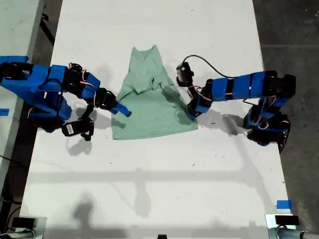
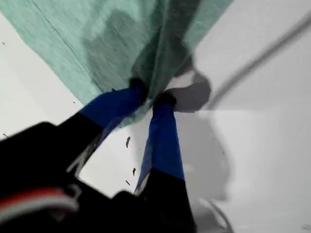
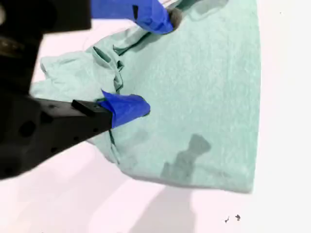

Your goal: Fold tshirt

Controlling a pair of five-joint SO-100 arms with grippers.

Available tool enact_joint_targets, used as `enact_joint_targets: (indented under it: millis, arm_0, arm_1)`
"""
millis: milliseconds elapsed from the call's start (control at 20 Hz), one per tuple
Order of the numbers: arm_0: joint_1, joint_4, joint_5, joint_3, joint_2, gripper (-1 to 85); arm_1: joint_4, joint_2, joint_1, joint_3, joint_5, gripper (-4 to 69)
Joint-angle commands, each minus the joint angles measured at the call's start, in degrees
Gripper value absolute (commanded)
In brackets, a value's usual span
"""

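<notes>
At the exterior view's left, my second gripper (image 1: 121, 108) sits at the near edge of the tshirt (image 1: 149, 109), its fingers (image 3: 127, 108) spread apart over the rumpled sleeve-and-collar bunch and gripping nothing. The pale mint tshirt lies on the white counter (image 1: 149, 189) between the two arms, narrow at the far end and wider at the hem, with one side already lapped inward and wrinkled. At the exterior view's right, my first gripper (image 1: 192, 113) is down at the hem-side corner, and its fingers (image 2: 163, 104) are pressed nearly together with the cloth edge caught between them (the first wrist view shows fabric running into the gap). The step in hand looks like carrying that side over the middle. To do it well, I judge the pinch should take all the layers at that edge. It should then lift just clear of the counter and travel straight across, so the fold line stays parallel to the body. My second gripper could press the bunched side flat as an anchor, stopping the whole tshirt from sliding.
</notes>
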Motion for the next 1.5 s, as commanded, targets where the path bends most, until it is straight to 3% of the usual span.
enact_joint_targets:
  millis: [0, 100, 400, 650, 900, 950, 1000, 1100, 1150, 1450]
  arm_0:
    - [-1.32, -1.41, 0.53, -0.44, 0.26, 24.2]
    - [-1.76, -1.49, 0.79, -0.44, 0.26, 24.2]
    - [-1.85, -2.29, 0.79, -0.18, -0.35, 23.9]
    - [-1.58, -2.64, 0.53, -1.14, -0.88, 23.6]
    - [-0.97, -2.55, -0.09, -1.67, -0.88, 23.4]
    - [-0.97, -2.64, -0.09, -1.93, -0.88, 23.3]
    - [-1.05, -2.72, -0.09, -2.20, -0.88, 23.3]
    - [-1.14, -2.72, -0.09, -2.72, -1.05, 23.3]
    - [-1.14, -2.72, -0.09, -2.90, -1.32, 23.3]
    - [-0.09, -2.11, -0.97, -5.71, -3.87, 23.2]
  arm_1:
    - [1.05, -0.88, 0.79, -6.42, -1.32, -1.0]
    - [6.06, -1.05, 0.70, -8.96, -1.58, -0.9]
    - [29.53, 9.84, -2.37, -23.55, 0.53, -0.9]
    - [30.23, -5.01, -8.70, -43.42, 4.83, -0.9]
    - [20.13, -22.59, -11.16, -52.12, 11.95, 0.2]
    - [19.51, -26.63, -11.60, -55.37, 12.83, 14.4]
    - [20.57, -31.20, -12.13, -60.38, 13.10, 21.1]
    - [24.52, -36.65, -12.74, -67.68, 13.71, 26.9]
    - [24.52, -36.74, -12.74, -67.68, 12.57, 39.5]
    - [38.76, -23.82, -11.34, -67.76, 8.88, 32.9]
